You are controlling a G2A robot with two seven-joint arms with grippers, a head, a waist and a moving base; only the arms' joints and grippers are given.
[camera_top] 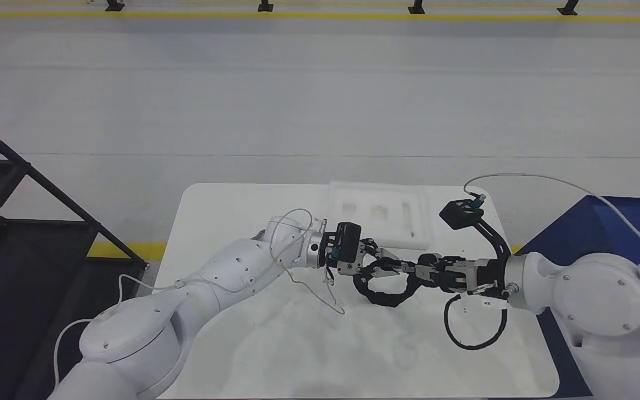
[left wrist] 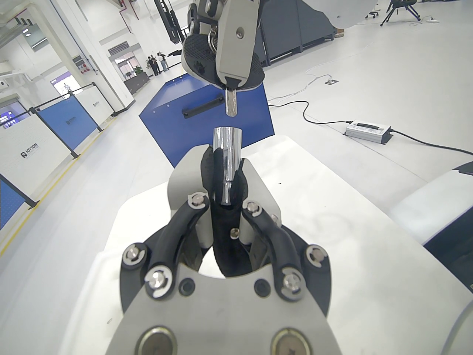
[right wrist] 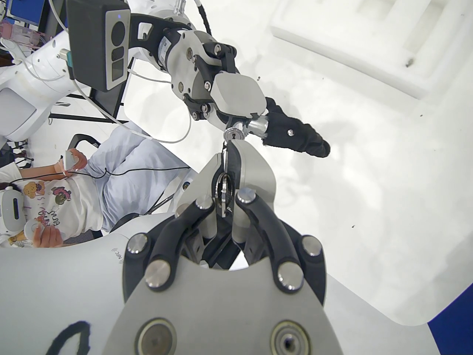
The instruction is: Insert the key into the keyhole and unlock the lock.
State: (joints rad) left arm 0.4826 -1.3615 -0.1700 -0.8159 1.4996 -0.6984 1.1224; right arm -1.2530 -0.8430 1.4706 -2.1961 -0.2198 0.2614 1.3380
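Left gripper (left wrist: 221, 167) clamps lock cylinder (left wrist: 227, 142) facing right gripper (left wrist: 221, 70), which pinches key (left wrist: 231, 103) tip-first, just short of contact, apparently aligning for insertion.

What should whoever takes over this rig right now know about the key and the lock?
Left gripper: shut on the lock, held above the white table, chrome keyhole end facing the key.
Right gripper: shut on the key, blade aimed at the keyhole, with a small gap between them.
Done: both are in hand and roughly lined up.
Left: push the key in, turn it, unlock.
A foam tray lies at the table's far side.
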